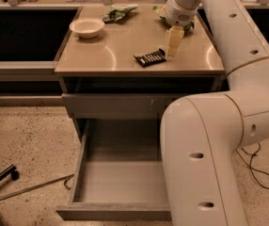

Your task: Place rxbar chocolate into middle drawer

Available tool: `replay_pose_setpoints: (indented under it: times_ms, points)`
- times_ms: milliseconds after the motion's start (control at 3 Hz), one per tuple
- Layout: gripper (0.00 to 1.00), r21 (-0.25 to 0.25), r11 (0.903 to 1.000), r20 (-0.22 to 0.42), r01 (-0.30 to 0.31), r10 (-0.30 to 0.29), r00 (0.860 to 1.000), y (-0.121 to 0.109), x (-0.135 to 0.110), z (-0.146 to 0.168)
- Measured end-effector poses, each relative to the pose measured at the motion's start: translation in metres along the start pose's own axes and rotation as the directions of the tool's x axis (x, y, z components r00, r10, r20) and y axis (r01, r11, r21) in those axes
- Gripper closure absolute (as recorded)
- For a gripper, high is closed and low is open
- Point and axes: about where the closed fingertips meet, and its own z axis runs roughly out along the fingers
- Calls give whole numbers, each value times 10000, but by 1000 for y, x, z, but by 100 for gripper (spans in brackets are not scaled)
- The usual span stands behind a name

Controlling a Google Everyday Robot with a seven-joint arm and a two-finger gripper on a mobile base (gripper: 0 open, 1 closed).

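Note:
The rxbar chocolate [150, 57], a flat black bar with white lettering, lies on the tan counter top [120, 48] near its front edge. My gripper [174, 52] points down at the counter just right of the bar, close beside its right end, and holds nothing that I can see. The middle drawer [79, 166] is pulled out wide open below the counter and is empty. My white arm [205, 159] covers the drawer's right part.
A white bowl [87, 27] stands at the counter's back left and a green snack bag [119, 13] at the back middle. A shut grey drawer front [113, 105] sits above the open drawer. A black tool [0, 178] and a rod [28, 188] lie on the floor at left, a cable [259, 171] at right.

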Motion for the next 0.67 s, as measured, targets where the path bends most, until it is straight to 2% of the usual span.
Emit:
replay_pose_setpoints:
  times_ms: [667]
  points:
    - [0, -603, 9977, 148, 297, -289, 9995, 8, -8, 24]
